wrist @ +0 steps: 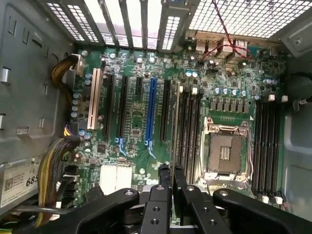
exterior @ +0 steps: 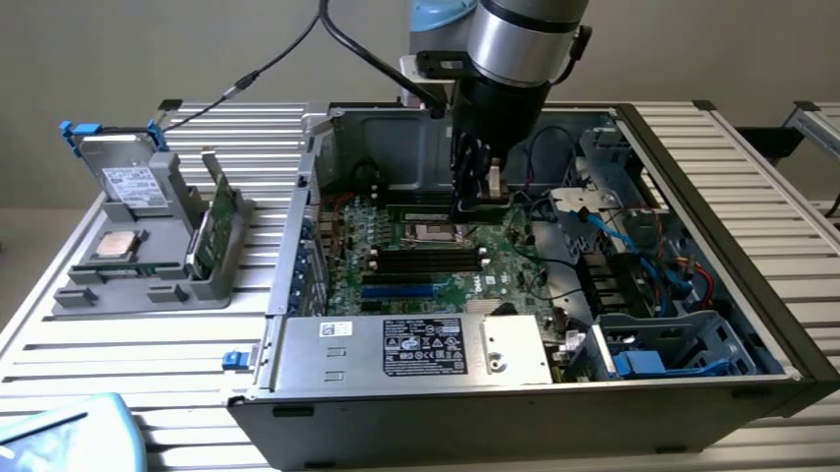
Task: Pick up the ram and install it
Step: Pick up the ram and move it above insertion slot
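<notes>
The robot arm (exterior: 525,39) reaches down into an open computer case (exterior: 774,324) that lies on a ribbed tabletop (exterior: 157,344). Its fingers (exterior: 466,172) are low over the green motherboard (exterior: 434,265), near the far wall of the case.

The fingers are almost fully closed, and they pinch the ram (exterior: 423,211) between them. In the exterior view the ram is a thin green stick held level. It sticks out from the fingers toward 9 o'clock. It sits just at 12 o'clock of the square chip socket (exterior: 434,233).

In the wrist view the two black fingers (wrist: 164,175) squeeze the ram (wrist: 175,126), which shows as one thin edge. That edge runs along beside the long black slots (wrist: 190,126). The empty socket (wrist: 224,151) is on the other side of those slots, and a blue slot (wrist: 151,112) is close by. I cannot tell if the ram touches the board.

In the exterior view a silver power box (exterior: 420,344) with a label fills the case's near side, at 6 o'clock of the fingers. Outside the case, at 9 o'clock, stands a grey holder (exterior: 145,285). A wide green card (exterior: 216,231) stands on its edge in it, and a small silver chip (exterior: 118,244) lies flat in it.
</notes>
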### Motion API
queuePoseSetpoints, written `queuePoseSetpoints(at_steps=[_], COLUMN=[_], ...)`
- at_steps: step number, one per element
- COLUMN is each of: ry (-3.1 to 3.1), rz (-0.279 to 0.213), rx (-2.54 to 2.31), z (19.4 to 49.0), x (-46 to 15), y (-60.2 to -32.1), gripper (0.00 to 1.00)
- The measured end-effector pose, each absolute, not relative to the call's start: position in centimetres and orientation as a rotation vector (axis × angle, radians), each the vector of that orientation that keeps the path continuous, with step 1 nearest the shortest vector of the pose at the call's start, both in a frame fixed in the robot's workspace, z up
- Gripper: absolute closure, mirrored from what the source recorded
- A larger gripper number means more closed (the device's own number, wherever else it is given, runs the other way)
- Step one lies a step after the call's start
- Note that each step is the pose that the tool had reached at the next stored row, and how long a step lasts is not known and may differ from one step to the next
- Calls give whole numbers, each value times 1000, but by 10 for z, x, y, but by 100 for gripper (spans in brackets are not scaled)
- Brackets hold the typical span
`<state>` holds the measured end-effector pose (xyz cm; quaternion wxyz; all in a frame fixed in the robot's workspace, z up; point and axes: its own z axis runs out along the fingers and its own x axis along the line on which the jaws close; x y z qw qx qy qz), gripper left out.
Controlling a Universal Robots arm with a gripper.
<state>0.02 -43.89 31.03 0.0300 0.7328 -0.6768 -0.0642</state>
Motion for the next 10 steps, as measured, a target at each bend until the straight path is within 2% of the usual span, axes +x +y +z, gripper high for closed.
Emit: queuePoseSetpoints(at_steps=[10], ry=[-2083], rz=[-192], rx=[2258], z=[291], x=[0], y=[-437], gripper=[86])
